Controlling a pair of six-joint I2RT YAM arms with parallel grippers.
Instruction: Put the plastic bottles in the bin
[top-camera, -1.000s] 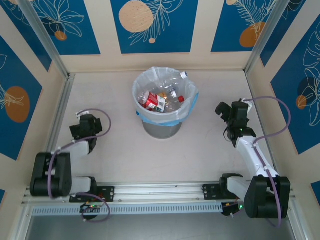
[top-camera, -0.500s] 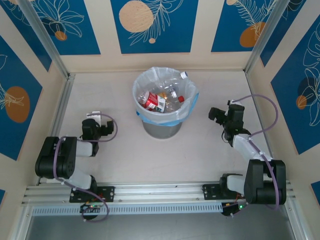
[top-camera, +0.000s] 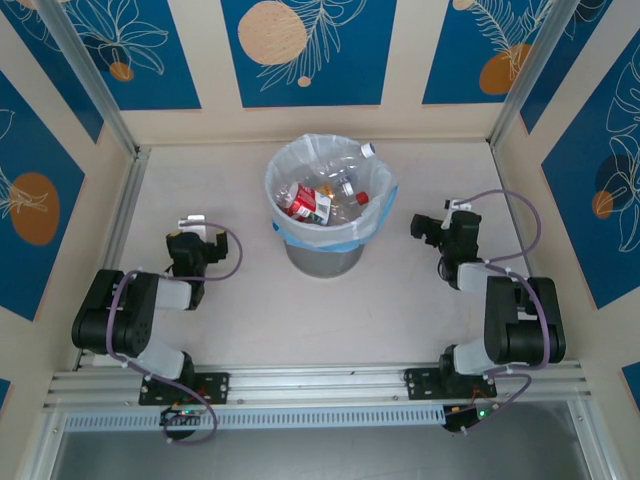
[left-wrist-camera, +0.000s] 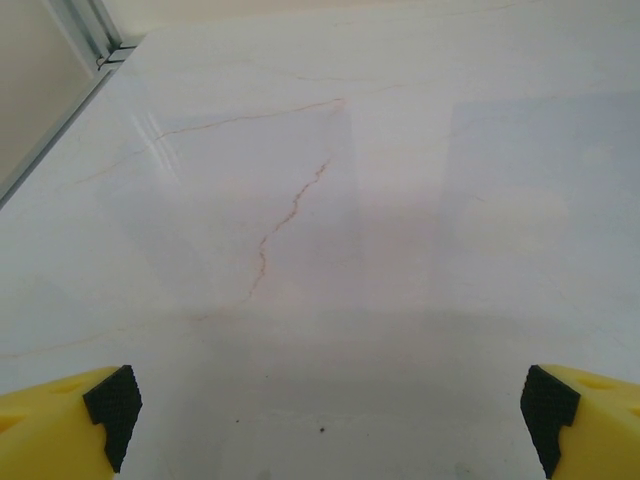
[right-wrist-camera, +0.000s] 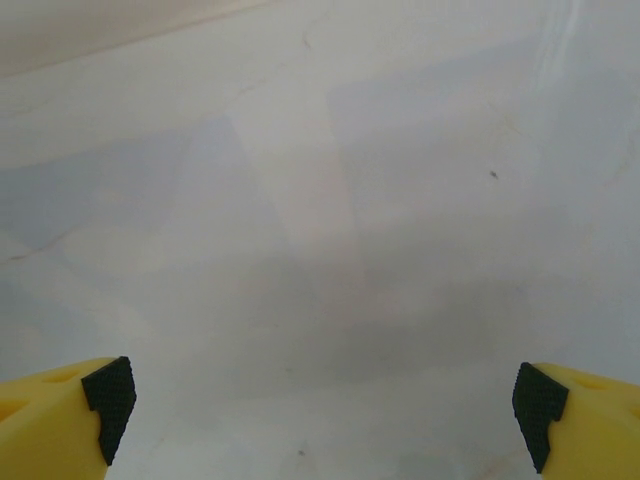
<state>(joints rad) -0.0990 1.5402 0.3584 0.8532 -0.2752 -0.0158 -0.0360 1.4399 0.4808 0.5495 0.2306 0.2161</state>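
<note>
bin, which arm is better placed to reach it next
Right, by a little: the right fingers sit closer to the bin than the left fingers; both pairs open, empty.

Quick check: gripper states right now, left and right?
Left gripper: open, holding nothing.
Right gripper: open, holding nothing.

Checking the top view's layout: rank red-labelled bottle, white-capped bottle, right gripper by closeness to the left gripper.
From the left gripper:
1. red-labelled bottle, inside the bin, left part
2. white-capped bottle, bin's far-right rim
3. right gripper, right of the bin
</note>
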